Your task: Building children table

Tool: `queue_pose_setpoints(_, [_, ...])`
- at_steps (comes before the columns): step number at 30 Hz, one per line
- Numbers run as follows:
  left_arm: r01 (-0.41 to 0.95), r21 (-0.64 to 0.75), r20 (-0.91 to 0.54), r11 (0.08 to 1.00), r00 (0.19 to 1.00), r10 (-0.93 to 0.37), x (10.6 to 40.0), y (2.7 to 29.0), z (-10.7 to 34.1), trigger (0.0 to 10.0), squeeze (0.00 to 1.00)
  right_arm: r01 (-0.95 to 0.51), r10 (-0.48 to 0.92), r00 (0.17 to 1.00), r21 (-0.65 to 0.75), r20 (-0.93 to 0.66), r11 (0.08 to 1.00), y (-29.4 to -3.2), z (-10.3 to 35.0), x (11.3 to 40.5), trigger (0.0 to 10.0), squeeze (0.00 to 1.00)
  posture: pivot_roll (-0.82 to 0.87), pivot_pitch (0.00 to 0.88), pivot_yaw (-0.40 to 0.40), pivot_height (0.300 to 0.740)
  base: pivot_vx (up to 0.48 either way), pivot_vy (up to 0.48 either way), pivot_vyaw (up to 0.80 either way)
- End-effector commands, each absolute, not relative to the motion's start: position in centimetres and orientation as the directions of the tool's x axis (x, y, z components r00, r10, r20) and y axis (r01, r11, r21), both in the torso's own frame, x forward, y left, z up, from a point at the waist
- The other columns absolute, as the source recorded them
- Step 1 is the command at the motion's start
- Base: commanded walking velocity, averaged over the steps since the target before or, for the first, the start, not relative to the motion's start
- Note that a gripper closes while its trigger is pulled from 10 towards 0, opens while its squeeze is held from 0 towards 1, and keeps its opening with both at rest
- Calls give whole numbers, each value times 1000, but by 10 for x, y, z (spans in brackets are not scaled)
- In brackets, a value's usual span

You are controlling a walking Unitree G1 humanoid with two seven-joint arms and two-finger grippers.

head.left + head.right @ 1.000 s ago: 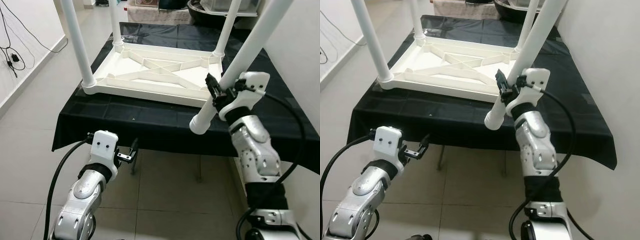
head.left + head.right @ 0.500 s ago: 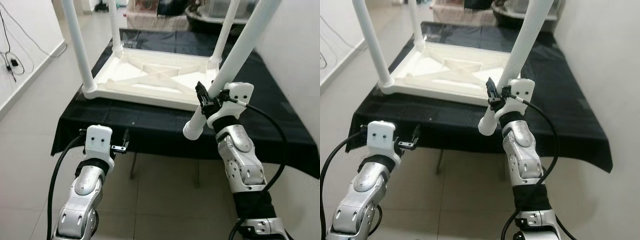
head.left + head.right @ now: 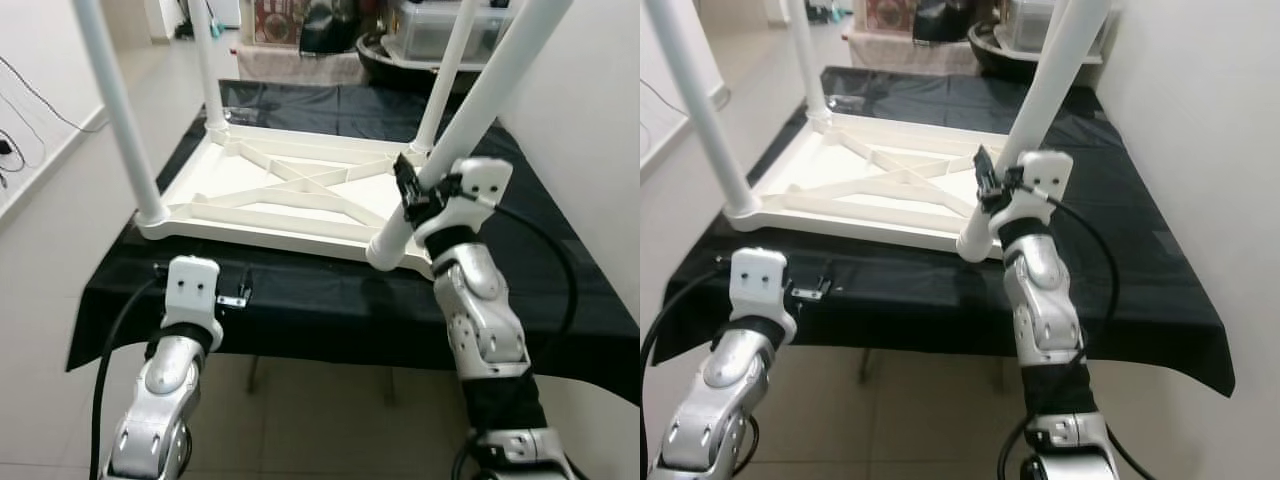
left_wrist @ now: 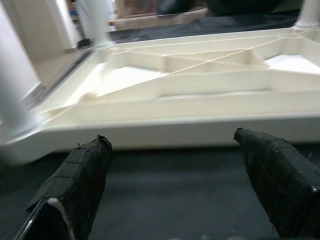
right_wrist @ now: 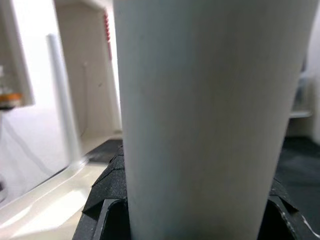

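Right gripper [image 3: 412, 193] is clamped around the fourth leg [image 3: 470, 112], a loose white tube it holds tilted, top leaning off toward the robot's right. Compared with a second ago, the leg's lower end has come in from hanging over the black tablecloth in front of the near edge and now sits right at the near right corner of the upside-down tabletop [image 3: 290, 200], the one corner without a leg. Whether it's actually touching the socket or just above it is hard to tell from the head views. The whole scene also looks closer than before, so the robot has probably stepped in or bent toward the table.

Left gripper [image 3: 237, 296] hangs just in front of the tabletop's near edge with its fingers spread and nothing between them; its wrist view looks straight across the white rim.

The other three legs, e.g. the near left leg [image 3: 112, 100], are already standing in their corners. So this looks like the last leg, and the job is mostly done. The catch: the leg is still at a slant, so it likely needs straightening upright before it will push down into the corner.
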State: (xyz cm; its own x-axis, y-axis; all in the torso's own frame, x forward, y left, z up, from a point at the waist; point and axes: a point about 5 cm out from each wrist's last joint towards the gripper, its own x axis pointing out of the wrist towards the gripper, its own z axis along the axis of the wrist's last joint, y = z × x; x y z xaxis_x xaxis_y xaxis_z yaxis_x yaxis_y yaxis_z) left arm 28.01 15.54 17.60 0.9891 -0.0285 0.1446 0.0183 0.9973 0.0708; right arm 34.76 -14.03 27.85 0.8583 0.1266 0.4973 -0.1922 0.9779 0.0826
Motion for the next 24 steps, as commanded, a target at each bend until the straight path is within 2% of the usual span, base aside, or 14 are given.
queue_pose_setpoints(1, [26,74,158,997,987,-37,282,152,178,10000,0,-138,49,845,128,532,982,-160,286,347,10000,0,84,122,-57,740,0,0,0])
queue_pose_setpoints(6, [23,66,166,998,986,-34,284,152,180,10000,0,-137,33,831,146,555,980,-162,294,348,10000,0,85,118,-54,740,0,0,0])
queue_pose_setpoints(20, [25,81,196,996,980,-41,288,148,189,10000,0,-191,73,840,167,538,967,-150,287,348,10000,0,85,123,-58,740,0,0,0])
queue_pose_setpoints(24, [25,82,201,996,979,-42,287,147,190,10000,0,-180,73,838,147,542,973,-150,287,348,10000,0,84,128,-61,740,0,0,800])
